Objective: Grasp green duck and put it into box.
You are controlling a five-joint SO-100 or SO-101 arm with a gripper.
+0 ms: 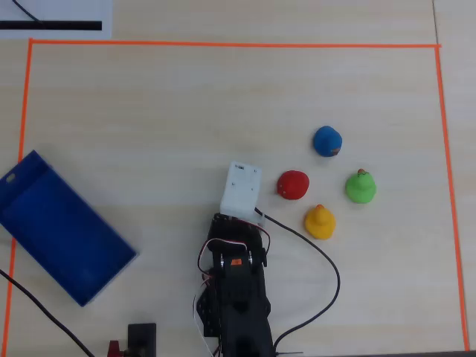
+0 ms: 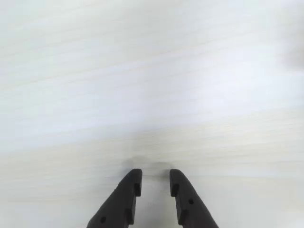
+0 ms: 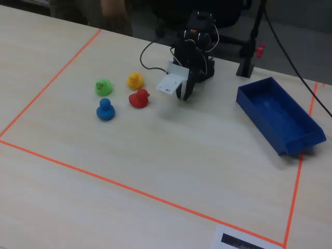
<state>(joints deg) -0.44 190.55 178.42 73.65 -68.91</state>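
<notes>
The green duck (image 1: 360, 187) stands upright at the right of the overhead view and far left in the fixed view (image 3: 103, 86), with other ducks around it. The blue box (image 1: 59, 227) lies at the left edge of the overhead view, and to the right in the fixed view (image 3: 277, 115); nothing shows inside it. My gripper (image 2: 156, 181) points down at bare table near the arm's base, its black fingers (image 2: 130, 190) a small gap apart with nothing between them. In the fixed view the gripper (image 3: 183, 96) hangs right of the red duck, well away from the green one.
A red duck (image 1: 293, 184), a yellow duck (image 1: 320, 222) and a blue duck (image 1: 327, 140) cluster beside the green one. Orange tape (image 1: 238, 44) frames the work area. A black cable (image 1: 320, 256) loops right of the arm base (image 1: 234, 297). A black stand (image 3: 248, 65) rises behind the box.
</notes>
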